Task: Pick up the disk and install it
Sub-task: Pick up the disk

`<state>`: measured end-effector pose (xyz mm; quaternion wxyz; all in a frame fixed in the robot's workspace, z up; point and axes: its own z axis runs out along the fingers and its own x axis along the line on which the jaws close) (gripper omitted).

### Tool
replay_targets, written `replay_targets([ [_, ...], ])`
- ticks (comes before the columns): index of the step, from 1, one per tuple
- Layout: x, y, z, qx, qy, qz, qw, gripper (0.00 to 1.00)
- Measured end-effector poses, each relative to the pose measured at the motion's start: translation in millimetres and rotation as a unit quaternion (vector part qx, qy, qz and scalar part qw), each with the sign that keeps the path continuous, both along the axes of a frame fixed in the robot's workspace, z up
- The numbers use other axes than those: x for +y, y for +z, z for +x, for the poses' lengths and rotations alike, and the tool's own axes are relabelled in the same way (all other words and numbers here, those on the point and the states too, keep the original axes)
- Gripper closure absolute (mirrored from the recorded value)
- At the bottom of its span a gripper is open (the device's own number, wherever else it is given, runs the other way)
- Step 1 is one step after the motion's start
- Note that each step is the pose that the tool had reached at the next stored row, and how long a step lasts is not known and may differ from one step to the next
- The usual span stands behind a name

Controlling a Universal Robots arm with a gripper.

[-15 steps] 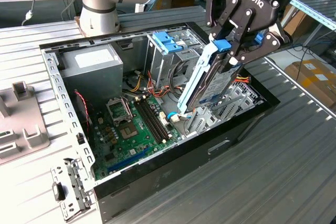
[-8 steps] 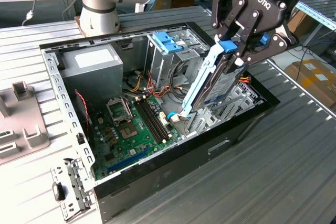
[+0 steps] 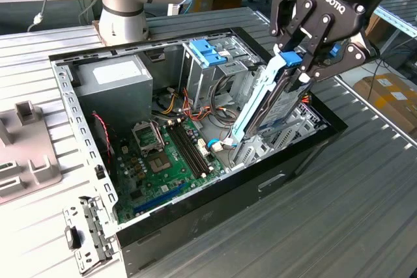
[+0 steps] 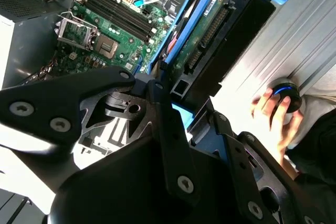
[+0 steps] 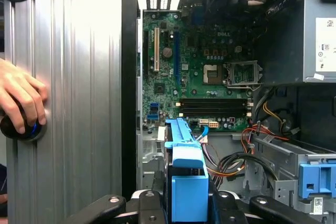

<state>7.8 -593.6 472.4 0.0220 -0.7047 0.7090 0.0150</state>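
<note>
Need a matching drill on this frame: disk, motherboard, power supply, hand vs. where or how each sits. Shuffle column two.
1. disk
2. motherboard
3. power supply
4. hand

A. green, flat on the case floor
B. on a black knob outside the case
C. tilted, held in the gripper
D. grey box in a case corner

Pairs: 1-C, 2-A, 3-D, 4-B
</note>
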Motion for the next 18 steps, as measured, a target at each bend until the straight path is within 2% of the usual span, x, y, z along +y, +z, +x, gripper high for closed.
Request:
replay_targets([
  [7,-3.4,-0.2,8.0,0.0002,0.000,0.0000,1.00000,0.63],
  [18,-11.0,-0.6,29.2,0.0008,0.000,0.0000,1.00000,0.63],
])
